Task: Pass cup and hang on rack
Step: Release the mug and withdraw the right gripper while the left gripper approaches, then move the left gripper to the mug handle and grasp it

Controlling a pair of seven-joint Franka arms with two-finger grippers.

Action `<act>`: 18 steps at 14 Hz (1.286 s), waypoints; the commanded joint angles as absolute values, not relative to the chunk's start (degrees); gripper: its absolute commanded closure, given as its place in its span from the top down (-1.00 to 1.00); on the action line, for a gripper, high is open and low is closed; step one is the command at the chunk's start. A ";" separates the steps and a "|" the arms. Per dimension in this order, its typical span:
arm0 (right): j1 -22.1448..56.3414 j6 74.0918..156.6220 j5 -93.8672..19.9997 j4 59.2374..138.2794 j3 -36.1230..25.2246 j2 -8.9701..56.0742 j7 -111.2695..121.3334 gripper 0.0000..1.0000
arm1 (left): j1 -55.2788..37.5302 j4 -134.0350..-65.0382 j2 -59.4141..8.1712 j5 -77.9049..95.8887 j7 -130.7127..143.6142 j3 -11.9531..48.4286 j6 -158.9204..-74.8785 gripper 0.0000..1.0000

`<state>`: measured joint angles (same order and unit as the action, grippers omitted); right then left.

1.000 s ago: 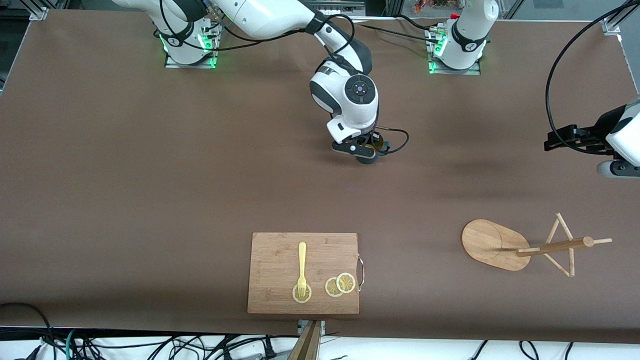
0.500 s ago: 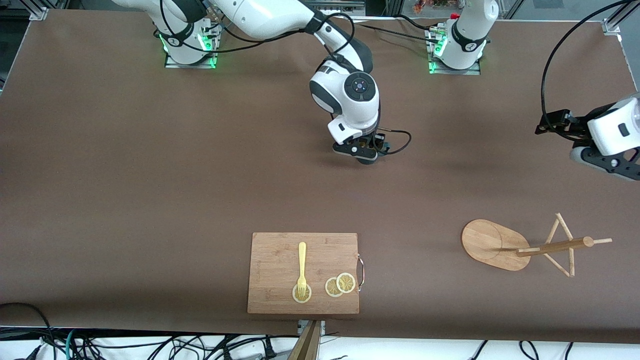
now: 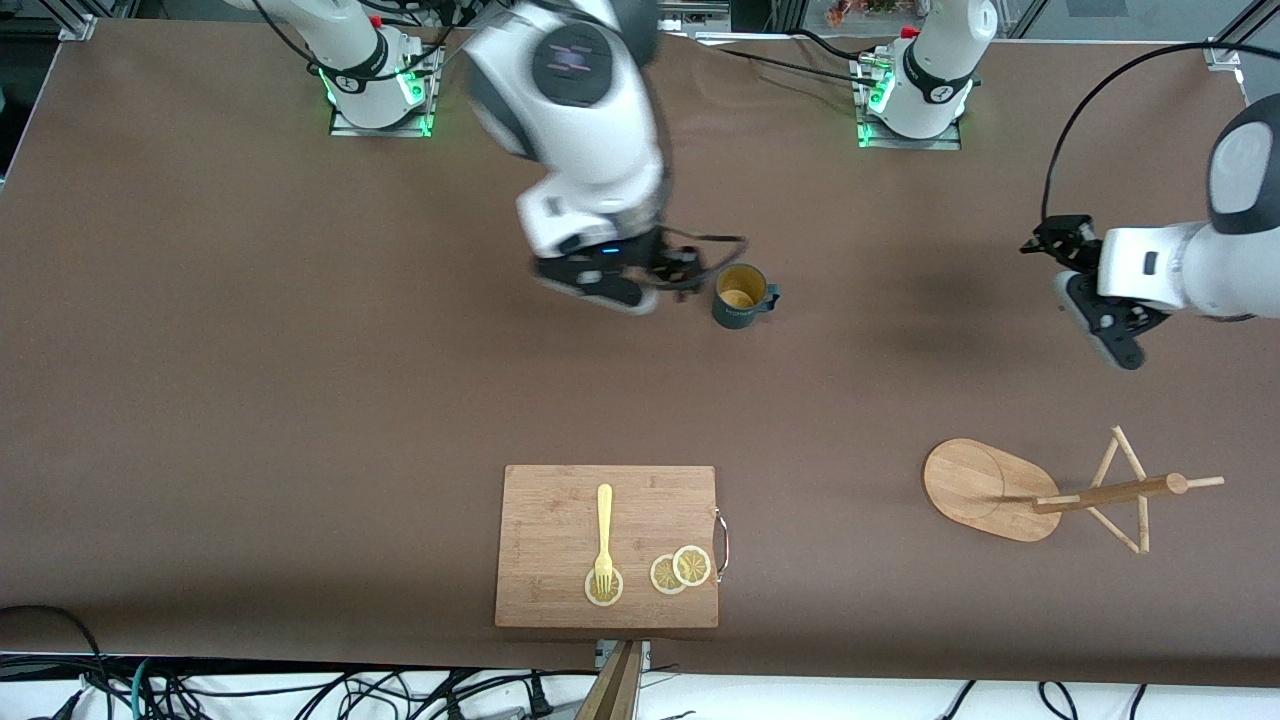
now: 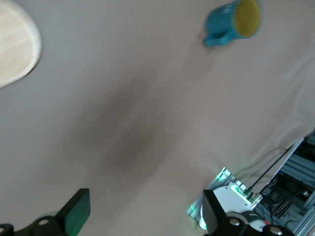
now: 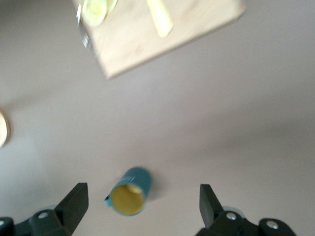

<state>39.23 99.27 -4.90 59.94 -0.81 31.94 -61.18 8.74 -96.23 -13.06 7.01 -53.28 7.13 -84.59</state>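
Probably a lab: aluminium framing (image 3: 1225, 50), loose cables (image 3: 300, 690), bolted arm bases (image 3: 380, 95).

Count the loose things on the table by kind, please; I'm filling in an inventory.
Cup: 1
Mug rack: 1
Cutting board: 1
Yellow fork: 1
Lemon slices: 3
Total: 7

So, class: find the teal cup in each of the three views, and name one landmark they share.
Front view: cup upright on the table, beside the right claw.
Left wrist view: cup near the upper edge.
Right wrist view: cup between the fingers, lower down.
Shared landmark: the rack base.
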 commanded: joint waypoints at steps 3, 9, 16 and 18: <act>24.90 88.27 -6.15 65.29 -0.79 21.82 -37.06 1.00 | 8.61 -105.98 -11.16 15.01 -70.02 8.69 -92.80 1.00; 12.94 82.26 -5.19 80.47 -7.03 6.36 -5.47 1.00 | 8.61 -118.63 -10.99 28.63 -86.71 10.63 -110.01 1.00; 3.34 88.23 0.08 93.16 0.96 -2.38 -2.99 1.00 | 8.17 -130.17 -15.28 55.16 -116.85 13.79 -126.99 1.00; 3.34 88.42 0.18 92.82 0.79 -2.20 -2.90 1.00 | 7.82 -130.17 -19.49 61.66 -126.77 14.06 -128.58 1.00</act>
<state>5.19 87.22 -0.49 91.70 -0.58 -1.43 -3.53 8.13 -130.47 -15.71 56.19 -117.45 13.77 -126.85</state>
